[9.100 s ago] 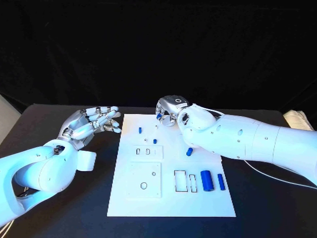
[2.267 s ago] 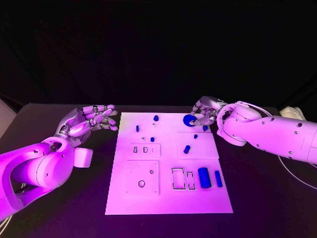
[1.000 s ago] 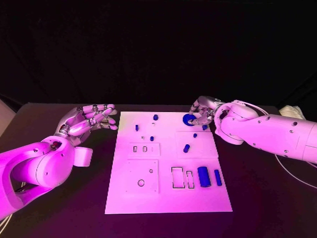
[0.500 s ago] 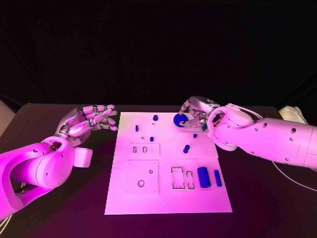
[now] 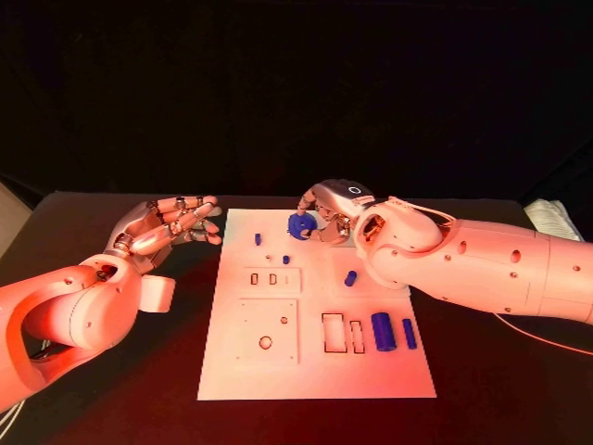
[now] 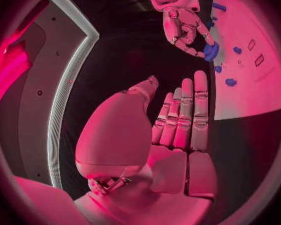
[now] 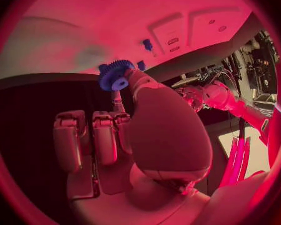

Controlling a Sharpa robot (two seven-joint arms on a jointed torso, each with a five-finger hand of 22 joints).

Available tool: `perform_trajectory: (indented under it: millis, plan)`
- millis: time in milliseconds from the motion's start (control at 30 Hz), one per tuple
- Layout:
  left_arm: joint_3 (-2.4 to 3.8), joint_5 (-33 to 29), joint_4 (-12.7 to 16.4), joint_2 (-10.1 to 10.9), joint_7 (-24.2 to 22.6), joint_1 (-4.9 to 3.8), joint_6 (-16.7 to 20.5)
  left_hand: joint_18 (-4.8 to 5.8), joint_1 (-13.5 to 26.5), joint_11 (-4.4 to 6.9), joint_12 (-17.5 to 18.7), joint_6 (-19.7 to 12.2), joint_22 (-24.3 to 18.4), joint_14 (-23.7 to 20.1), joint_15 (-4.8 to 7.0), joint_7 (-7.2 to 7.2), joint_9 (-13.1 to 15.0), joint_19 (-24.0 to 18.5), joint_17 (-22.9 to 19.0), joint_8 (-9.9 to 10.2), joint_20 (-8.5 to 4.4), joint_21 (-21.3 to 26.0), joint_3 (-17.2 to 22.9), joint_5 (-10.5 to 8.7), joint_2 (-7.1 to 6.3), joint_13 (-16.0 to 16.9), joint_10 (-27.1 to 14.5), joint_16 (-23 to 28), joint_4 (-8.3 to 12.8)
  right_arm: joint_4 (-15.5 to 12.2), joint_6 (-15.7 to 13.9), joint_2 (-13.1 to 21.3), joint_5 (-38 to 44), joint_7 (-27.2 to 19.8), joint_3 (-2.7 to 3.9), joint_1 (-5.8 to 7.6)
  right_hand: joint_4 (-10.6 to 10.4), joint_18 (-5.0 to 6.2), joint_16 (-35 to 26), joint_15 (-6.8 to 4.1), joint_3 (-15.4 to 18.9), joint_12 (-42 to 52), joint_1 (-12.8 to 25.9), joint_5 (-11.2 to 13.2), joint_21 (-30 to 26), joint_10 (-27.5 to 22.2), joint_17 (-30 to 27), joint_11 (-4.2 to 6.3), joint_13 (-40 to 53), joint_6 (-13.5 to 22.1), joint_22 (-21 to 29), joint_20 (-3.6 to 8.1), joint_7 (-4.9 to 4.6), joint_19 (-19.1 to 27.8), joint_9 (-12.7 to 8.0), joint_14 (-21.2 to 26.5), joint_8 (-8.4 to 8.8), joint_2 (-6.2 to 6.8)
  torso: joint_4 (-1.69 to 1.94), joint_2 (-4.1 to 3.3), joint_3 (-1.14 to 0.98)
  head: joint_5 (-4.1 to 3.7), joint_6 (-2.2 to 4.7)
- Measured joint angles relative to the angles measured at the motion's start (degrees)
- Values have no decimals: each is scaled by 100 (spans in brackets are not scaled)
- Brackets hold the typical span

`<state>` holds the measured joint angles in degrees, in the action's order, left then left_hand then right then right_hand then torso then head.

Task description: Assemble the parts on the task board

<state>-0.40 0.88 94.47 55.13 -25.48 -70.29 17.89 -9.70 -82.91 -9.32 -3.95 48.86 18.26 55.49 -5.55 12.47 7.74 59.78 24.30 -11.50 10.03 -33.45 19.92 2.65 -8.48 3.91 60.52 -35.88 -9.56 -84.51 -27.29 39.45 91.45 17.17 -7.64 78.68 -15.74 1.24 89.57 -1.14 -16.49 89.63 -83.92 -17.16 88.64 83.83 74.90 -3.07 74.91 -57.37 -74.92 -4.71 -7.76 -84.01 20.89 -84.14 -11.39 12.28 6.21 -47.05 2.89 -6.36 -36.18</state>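
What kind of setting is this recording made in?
Probably a robotics test bench: a black table against a dark backdrop, a white task board with cut-outs, and the right hand holding a blue gear.

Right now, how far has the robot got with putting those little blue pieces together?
Early on, it seems. A few small blue pegs stand on the task board. The right hand holds a blue gear over the far end. Two blue cylinders lie loose, slots look empty, and the left hand waits.

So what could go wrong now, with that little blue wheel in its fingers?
1. The right robot hand holds the blue gear only at its fingertips, so it might slip and drop.
2. Small blue pegs stand on the task board just below; lowering the gear could knock one over.
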Motion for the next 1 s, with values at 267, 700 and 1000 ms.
perform_trajectory:
  millis: [267,700,1000]
  plan:
    - [0,0,7,-17,4,0,-4,0,0,0,0,0,0,0,0,0,0,0,0,0,0,0,0,0,0,0,0,0,0,235,-19,-310,208,51,-18,-52,0,0,0,0,0,0,16,9,0,0,5,0,0,1,1,0,1,0,0,0,17,-15,3,-5,0,9,-19]
    - [0,0,-4,-48,9,0,-15,0,0,0,0,0,-1,0,0,0,0,0,5,0,0,0,0,0,0,0,0,0,0,680,7,-640,378,79,-49,-158,0,1,0,1,-30,0,48,32,0,21,4,21,0,2,2,0,3,0,0,0,-8,1,0,-5,-12,26,-47]
    - [0,0,-14,-54,12,0,-22,0,0,0,0,0,-2,0,0,0,0,0,4,0,0,0,0,0,0,0,0,0,0,872,52,-737,447,70,-57,-198,0,1,0,1,-30,0,59,41,0,21,3,21,0,3,-3,0,5,0,0,0,-7,13,-5,-5,-15,45,-64]
